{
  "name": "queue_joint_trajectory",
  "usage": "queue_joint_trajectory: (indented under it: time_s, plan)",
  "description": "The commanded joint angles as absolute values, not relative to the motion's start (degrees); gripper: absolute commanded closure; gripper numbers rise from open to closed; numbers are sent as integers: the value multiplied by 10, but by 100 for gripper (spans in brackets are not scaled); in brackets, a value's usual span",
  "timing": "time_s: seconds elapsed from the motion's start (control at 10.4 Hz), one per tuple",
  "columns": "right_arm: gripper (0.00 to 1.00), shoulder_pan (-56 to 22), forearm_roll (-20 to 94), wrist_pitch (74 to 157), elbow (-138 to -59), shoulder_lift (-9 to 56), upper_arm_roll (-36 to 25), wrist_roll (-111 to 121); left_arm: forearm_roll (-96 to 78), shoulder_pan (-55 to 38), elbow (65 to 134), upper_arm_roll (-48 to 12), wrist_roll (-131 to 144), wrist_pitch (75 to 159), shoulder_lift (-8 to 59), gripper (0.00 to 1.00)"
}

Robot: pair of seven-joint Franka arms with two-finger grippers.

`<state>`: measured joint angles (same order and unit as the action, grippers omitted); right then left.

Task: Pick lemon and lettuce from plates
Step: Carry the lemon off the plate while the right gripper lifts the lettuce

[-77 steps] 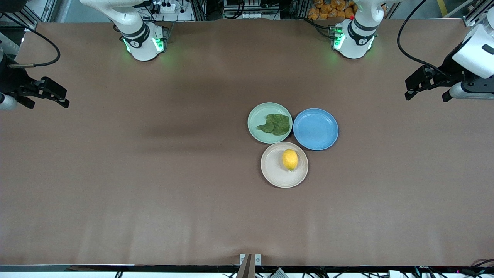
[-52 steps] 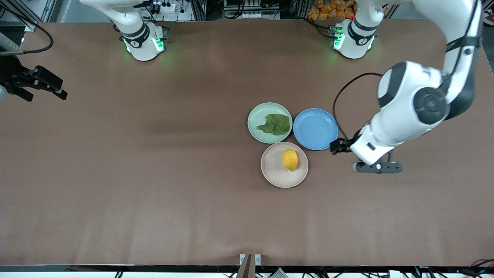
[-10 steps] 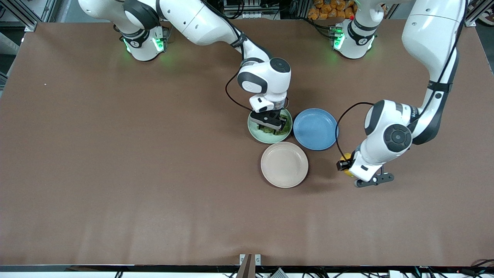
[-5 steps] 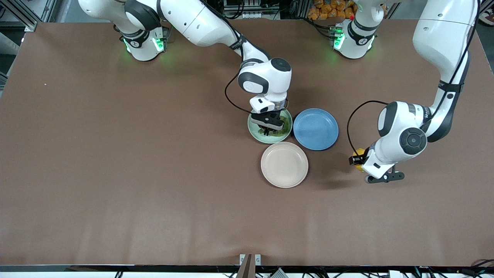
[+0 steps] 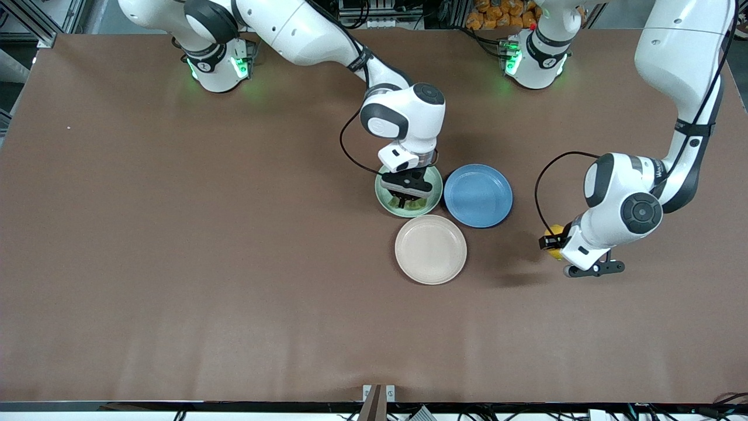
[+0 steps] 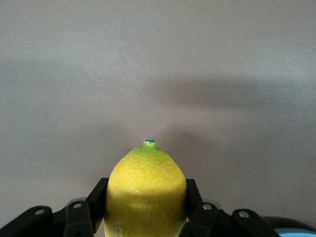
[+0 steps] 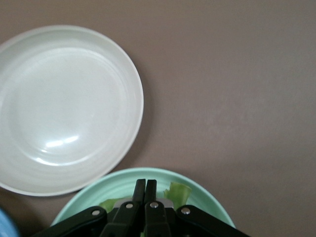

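**Lemon lifted clear, lettuce pinched at its plate**

Lemon (image 5: 551, 240) clamped between the fingers of the left gripper (image 5: 555, 247), right of centre in the front view, up over bare brown table (image 5: 175, 245) toward the left arm's end, well apart from the plates. Seen in the left wrist view as a yellow oval (image 6: 146, 195) squeezed from both sides by black fingers (image 6: 86, 215), green-tipped point aimed outward, with only tabletop under it.

Right gripper (image 5: 407, 197) raised above the mint plate (image 5: 383, 196) just above the frame's centre, fingers (image 7: 139, 197) pressed together on the lettuce (image 5: 414, 202). Leaf mostly hidden under the gripper; pale green scraps (image 7: 177, 193) visible beside the fingertips in the right wrist view, over the plate's rim (image 7: 217, 207). Whether leaf was raised off the plate or not: could not tell.

Cream plate (image 5: 430, 249) bare, below the mint one and touching it. Blue plate (image 5: 478, 195) alongside, also bare.
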<state>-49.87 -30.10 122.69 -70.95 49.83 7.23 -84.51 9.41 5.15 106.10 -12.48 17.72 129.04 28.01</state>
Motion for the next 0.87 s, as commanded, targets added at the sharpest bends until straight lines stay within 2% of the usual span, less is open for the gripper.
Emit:
queue_joint_trajectory:
  time_s: [0.0,0.39,0.58,0.77]
  plan:
    - [100,-458,-218,1160,-719,422,80,-747,108,59,1108,-129,171,1291,241,100]
    - [100,-344,-78,1040,-724,290,74,-551,108,60,1115,-127,171,1290,254,100]
    - [100,-268,-41,983,-726,252,73,-447,108,67,1117,-127,171,1290,260,100]
    - [100,-185,-30,964,-747,231,73,-329,125,71,1114,-127,166,1290,268,100]
